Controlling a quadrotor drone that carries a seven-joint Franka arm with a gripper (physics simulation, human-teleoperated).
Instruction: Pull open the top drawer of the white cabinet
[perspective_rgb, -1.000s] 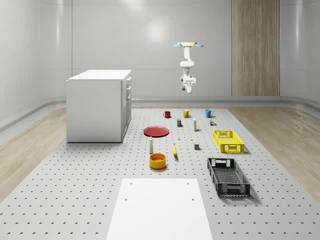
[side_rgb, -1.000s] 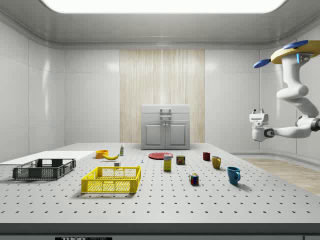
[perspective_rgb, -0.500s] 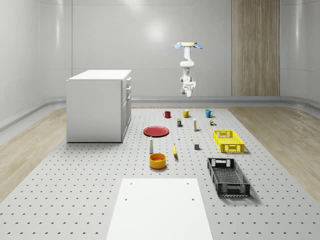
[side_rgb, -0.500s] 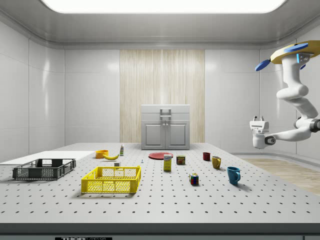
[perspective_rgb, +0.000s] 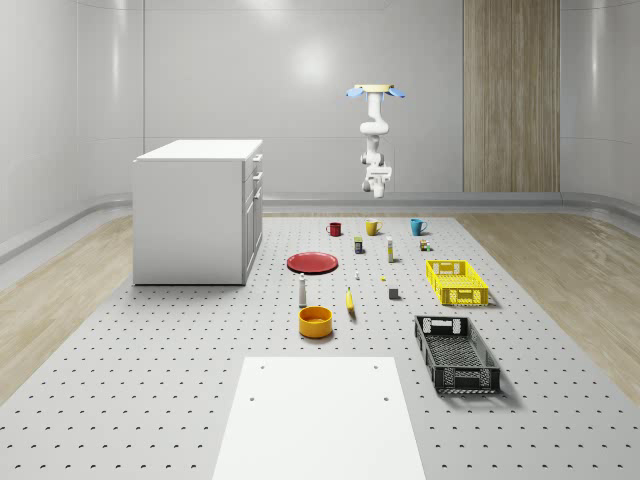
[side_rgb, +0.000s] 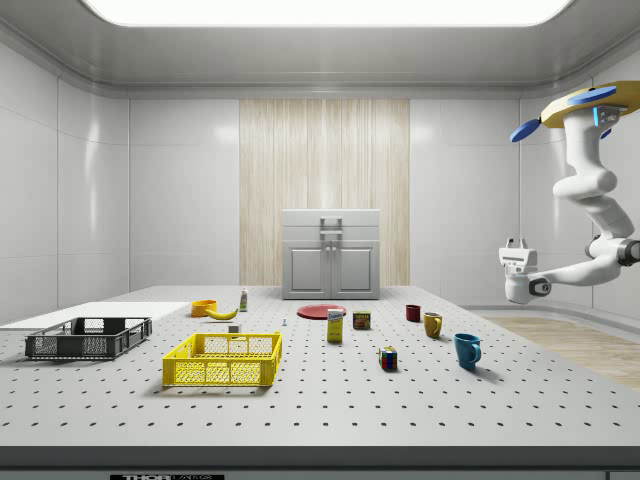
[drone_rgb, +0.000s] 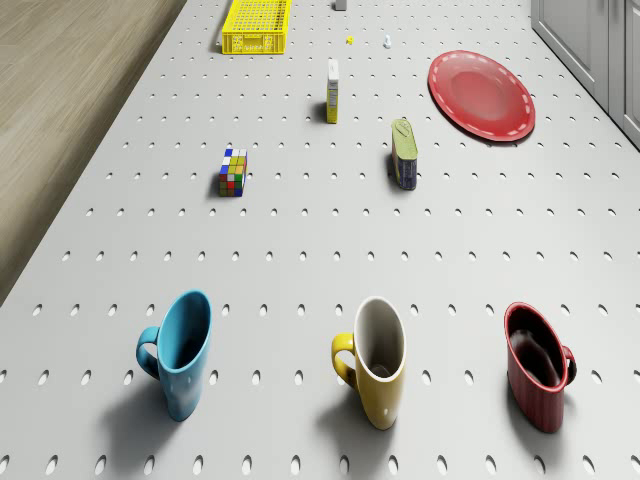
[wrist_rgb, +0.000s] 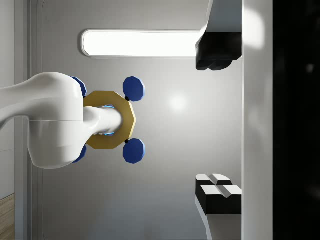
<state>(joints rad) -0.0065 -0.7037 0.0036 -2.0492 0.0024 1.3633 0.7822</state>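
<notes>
The white cabinet (perspective_rgb: 198, 212) stands on the whole-scene view's left; its top drawer (perspective_rgb: 257, 162) is shut. In the side view the drawer front (side_rgb: 331, 221) faces the camera, at the far end of the table. My drone (perspective_rgb: 375, 91) hovers high over the table's far end, above the row of mugs and well away from the cabinet. The arm hangs below it with the gripper (perspective_rgb: 377, 172) in mid-air. In the side view the gripper (side_rgb: 514, 244) points upward. The wrist view looks up at the drone (wrist_rgb: 107, 120), and the gripper (wrist_rgb: 218, 120) is open and holds nothing.
Under the drone stand a blue mug (drone_rgb: 180, 350), a yellow mug (drone_rgb: 375, 360) and a red mug (drone_rgb: 537, 365). Farther along lie a Rubik's cube (drone_rgb: 233, 172), a can (drone_rgb: 404, 152), a red plate (drone_rgb: 481, 93) and a yellow crate (drone_rgb: 257, 25). A black crate (perspective_rgb: 456, 352) sits nearer the front.
The wrist has turned and the gripper has sunk slightly in the side view. The drone has tilted a little. The cabinet drawer has not moved.
</notes>
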